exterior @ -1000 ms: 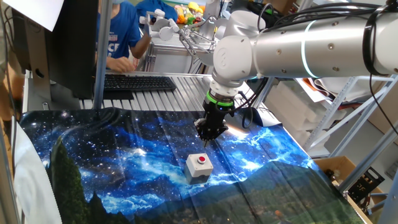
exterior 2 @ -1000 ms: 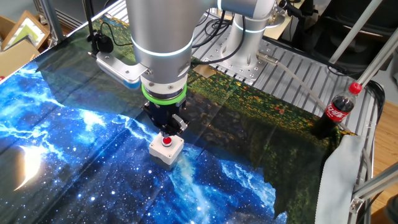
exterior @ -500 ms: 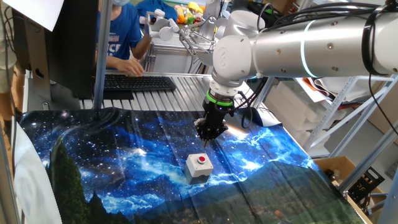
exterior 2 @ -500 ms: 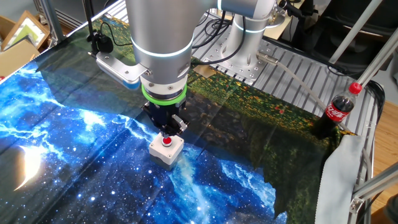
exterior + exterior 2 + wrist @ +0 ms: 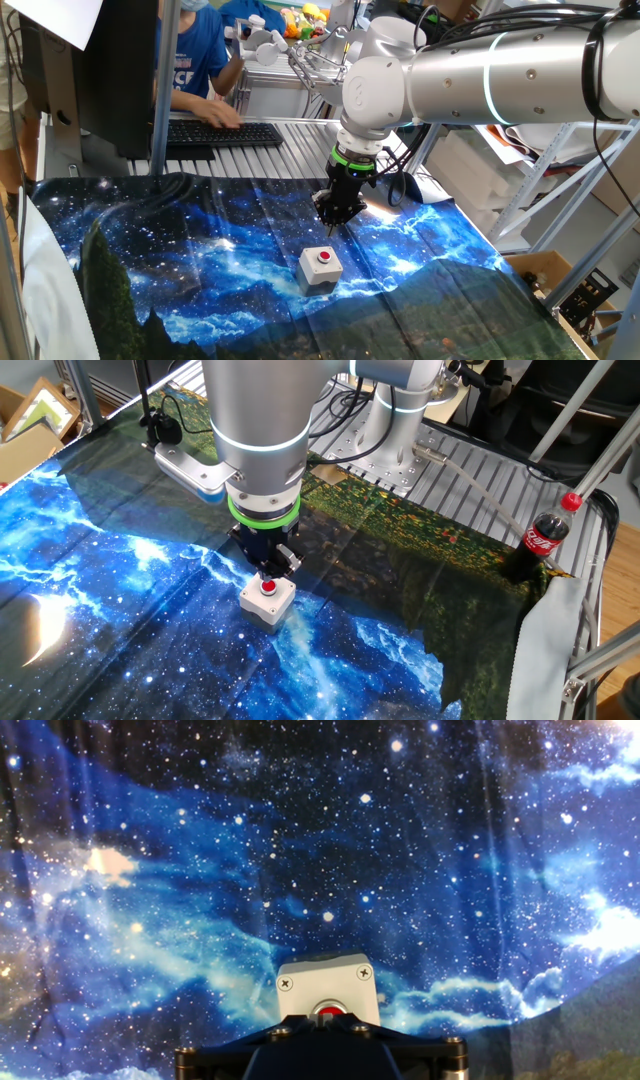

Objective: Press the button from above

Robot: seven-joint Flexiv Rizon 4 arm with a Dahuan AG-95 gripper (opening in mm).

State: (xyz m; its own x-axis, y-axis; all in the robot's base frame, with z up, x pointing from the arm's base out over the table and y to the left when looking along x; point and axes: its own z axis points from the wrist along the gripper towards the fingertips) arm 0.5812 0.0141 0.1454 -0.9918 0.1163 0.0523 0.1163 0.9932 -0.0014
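The button (image 5: 325, 256) is small, round and red, set in the top of a light-grey square box (image 5: 318, 274) on the galaxy-print cloth. It also shows in the other fixed view (image 5: 269, 586) and at the bottom of the hand view (image 5: 331, 1011), partly hidden by the hand. My gripper (image 5: 334, 222) points straight down, a short way above the button and apart from it. In the other fixed view the gripper (image 5: 266, 571) hangs just over the box (image 5: 265, 606). In the hand view the fingertips (image 5: 321, 1018) meet in a point, shut and empty.
A cola bottle (image 5: 545, 530) stands at the cloth's edge by the slatted metal table top. A black keyboard (image 5: 220, 132) and a person in blue (image 5: 195, 55) are behind the table. A black cable and clamp (image 5: 160, 428) lie near the arm's base.
The arm and the box have not moved. Only the person's hand behind the table has shifted onto the keyboard.
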